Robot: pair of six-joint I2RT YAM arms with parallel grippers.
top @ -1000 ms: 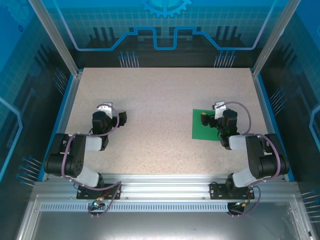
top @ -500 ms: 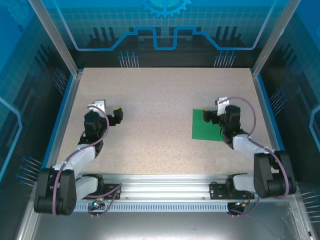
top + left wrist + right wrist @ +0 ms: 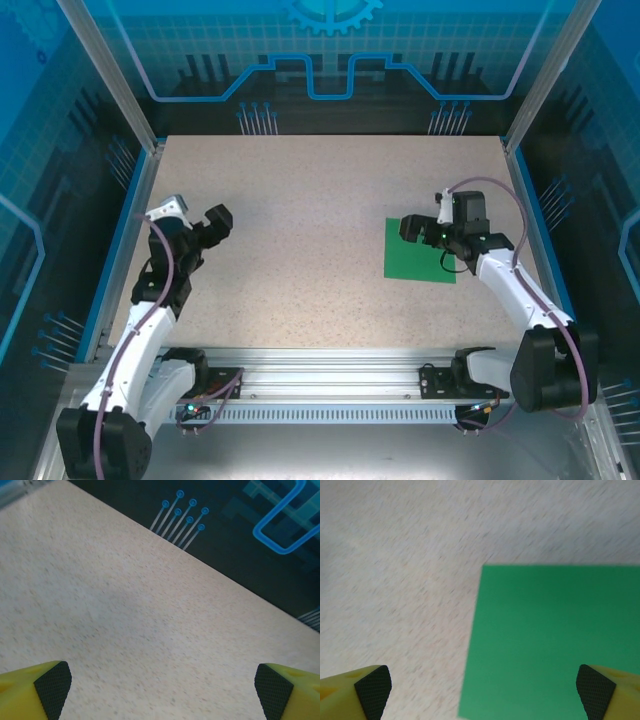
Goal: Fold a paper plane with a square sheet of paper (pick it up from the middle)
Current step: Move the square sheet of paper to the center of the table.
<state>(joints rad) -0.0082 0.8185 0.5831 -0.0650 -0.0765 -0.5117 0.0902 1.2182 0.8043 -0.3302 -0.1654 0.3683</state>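
Note:
The square sheet of paper [image 3: 413,263] is bright green and lies flat and unfolded on the right side of the table; no paper plane is in view. My right gripper [image 3: 432,240] hovers open over the sheet's far left part. In the right wrist view the sheet [image 3: 555,640] covers the lower right, and its left edge runs between my yellow fingertips [image 3: 372,686]. My right gripper [image 3: 482,690] holds nothing. My left gripper [image 3: 205,232] stands open above bare table at the left, well away from the sheet. Its wrist view has the left gripper [image 3: 162,687] spread wide over speckled tabletop.
The speckled beige table [image 3: 320,190] is framed by blue side rails and a dark back wall [image 3: 320,90]. An aluminium rail [image 3: 320,365] with both arm bases runs along the near edge. The back wall [image 3: 240,535] lies just past the table's far edge.
Both arms have unfolded from their tucked poses. The left gripper swung left and farther out. The right gripper rose and stayed over the sheet's far left part. The sheet has not moved.

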